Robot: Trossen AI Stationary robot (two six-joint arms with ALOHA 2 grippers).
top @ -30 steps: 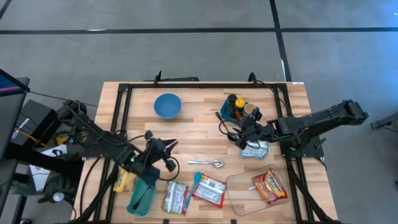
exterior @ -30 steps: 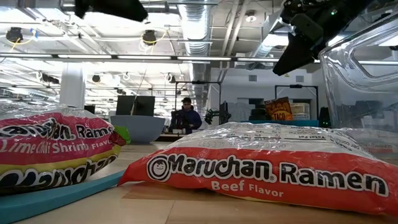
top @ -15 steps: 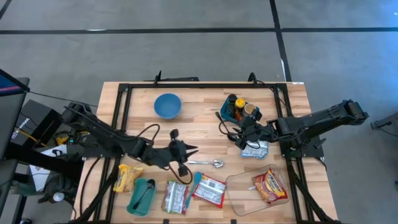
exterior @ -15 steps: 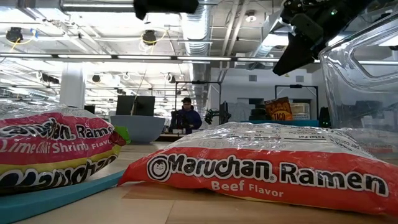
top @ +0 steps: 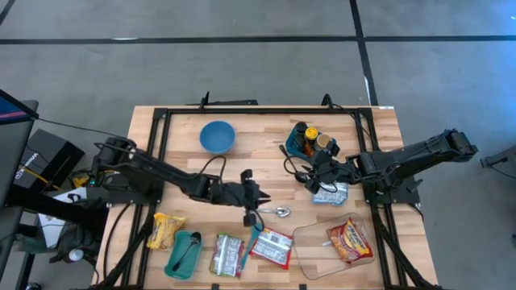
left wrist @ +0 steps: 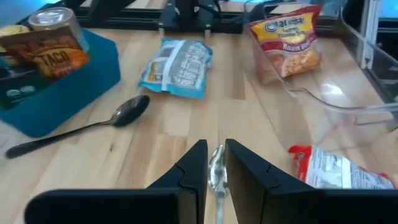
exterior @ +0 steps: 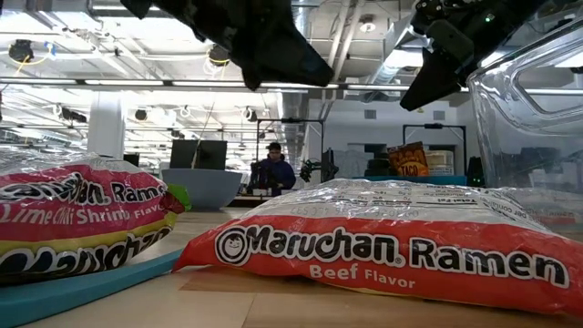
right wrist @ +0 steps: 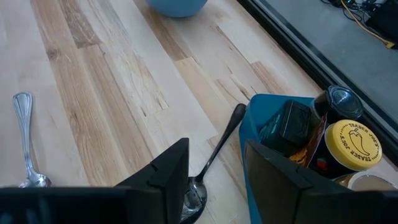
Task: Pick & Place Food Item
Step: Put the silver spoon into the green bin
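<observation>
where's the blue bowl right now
In the high view the blue bowl sits on the far left part of the table, just inside the black frame, left of the blue bin of jars.
</observation>
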